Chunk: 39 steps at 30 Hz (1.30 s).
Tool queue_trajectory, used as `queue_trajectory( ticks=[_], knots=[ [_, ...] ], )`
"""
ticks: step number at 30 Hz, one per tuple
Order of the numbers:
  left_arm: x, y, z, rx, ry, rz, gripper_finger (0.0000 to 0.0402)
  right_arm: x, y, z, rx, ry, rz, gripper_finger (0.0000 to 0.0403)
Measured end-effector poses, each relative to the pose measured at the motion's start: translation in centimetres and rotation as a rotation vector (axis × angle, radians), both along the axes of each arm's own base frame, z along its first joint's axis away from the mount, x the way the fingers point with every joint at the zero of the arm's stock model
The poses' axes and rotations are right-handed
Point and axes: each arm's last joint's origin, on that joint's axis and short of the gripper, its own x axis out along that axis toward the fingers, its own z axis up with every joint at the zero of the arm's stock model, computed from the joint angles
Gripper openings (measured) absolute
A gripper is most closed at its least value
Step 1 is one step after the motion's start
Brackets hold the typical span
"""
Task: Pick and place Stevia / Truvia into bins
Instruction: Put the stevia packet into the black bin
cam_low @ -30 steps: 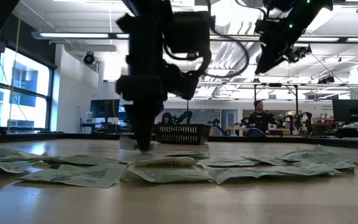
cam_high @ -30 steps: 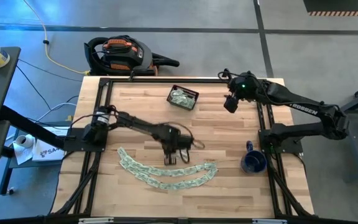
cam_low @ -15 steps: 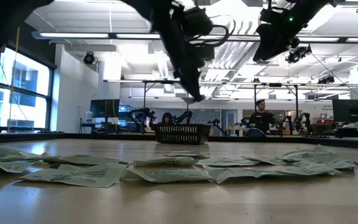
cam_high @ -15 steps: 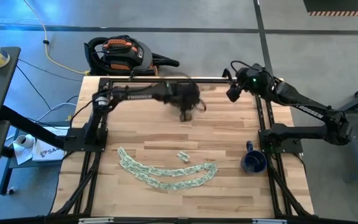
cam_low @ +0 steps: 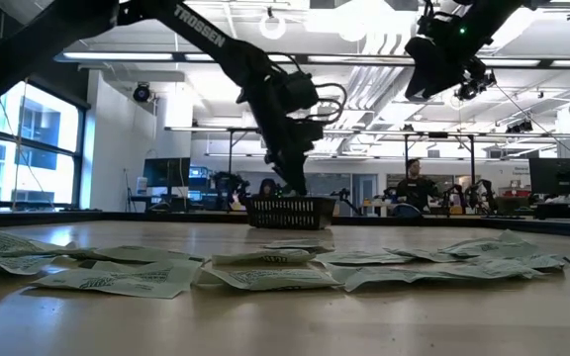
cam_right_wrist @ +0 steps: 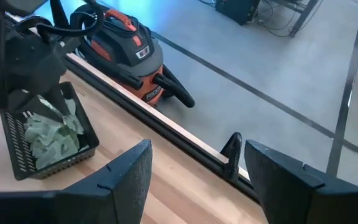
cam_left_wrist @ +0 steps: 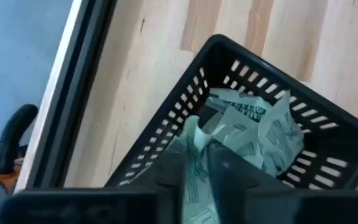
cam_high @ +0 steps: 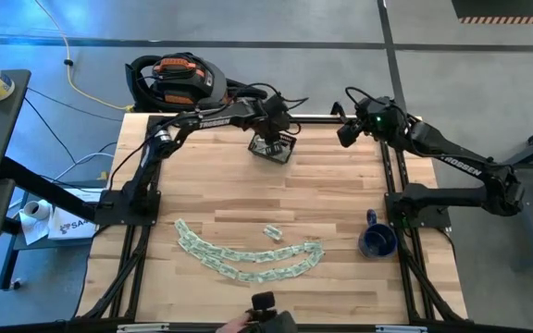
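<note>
Nearest the table's front edge, a curved row of pale green-and-white paper sachets (cam_high: 248,259) lay on the wooden table (cam_high: 340,194), one loose sachet (cam_high: 272,230) just behind it. The left gripper (cam_high: 268,141) had swung from that row to the far edge and hung over the dark slatted basket (cam_high: 273,146), its jaws just parting around a sachet (cam_left_wrist: 196,163) still between them, so I judge this delivery nearly done. The right gripper (cam_high: 345,134) waited near the far right corner, jaws wide and empty.
</note>
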Motion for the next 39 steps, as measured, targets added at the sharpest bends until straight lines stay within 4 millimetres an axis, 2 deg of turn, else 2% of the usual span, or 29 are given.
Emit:
queue_trajectory(
  ticks=[5, 8, 12, 16, 18, 22, 27, 34, 39],
  knots=[
    [0.5, -1.6, 0.2, 0.077, 0.062, 0.018, 0.0179, -0.2, 0.1, -0.3, 0.034, 0.017, -0.004, 0.0245],
    [-0.3, -3.8, 2.0, 0.018, 0.131, 0.016, 0.0217, -0.3, 0.3, -0.6, 0.06, 0.038, 0.006, 0.0245],
    [-1.3, -8.4, 4.5, -0.211, 0.148, -0.086, 0.0242, -0.3, 0.4, -0.8, 0.087, 0.051, 0.048, 0.0245],
    [-1.4, -14.4, 5.4, -0.258, 0.15, -0.321, 0.0235, -0.1, 0.5, -0.8, 0.079, 0.07, 0.104, 0.0245],
    [-1.3, -17.4, 4.8, -0.238, 0.171, -0.449, 0.0225, -0.1, 0.5, -0.7, 0.069, 0.082, 0.12, 0.0245],
    [-0.7, -22.1, 1.7, -0.205, 0.167, -0.598, 0.0211, -0.1, 0.5, -0.7, 0.052, 0.108, 0.148, 0.0245],
    [0.6, -26.0, -1.2, -0.108, 0.023, -0.595, 0.0207, 0.0, 0.6, -0.8, 0.069, 0.109, 0.199, 0.0245],
    [0.9, -27.8, -4.2, -0.123, 0.089, -0.553, 0.0207, -0.1, 0.8, -1.0, 0.095, 0.117, 0.22, 0.0245],
    [1.4, -27.6, -6.2, -0.132, 0.128, -0.543, 0.0206, -0.1, 0.8, -1.1, 0.097, 0.128, 0.222, 0.0245]
  ],
)
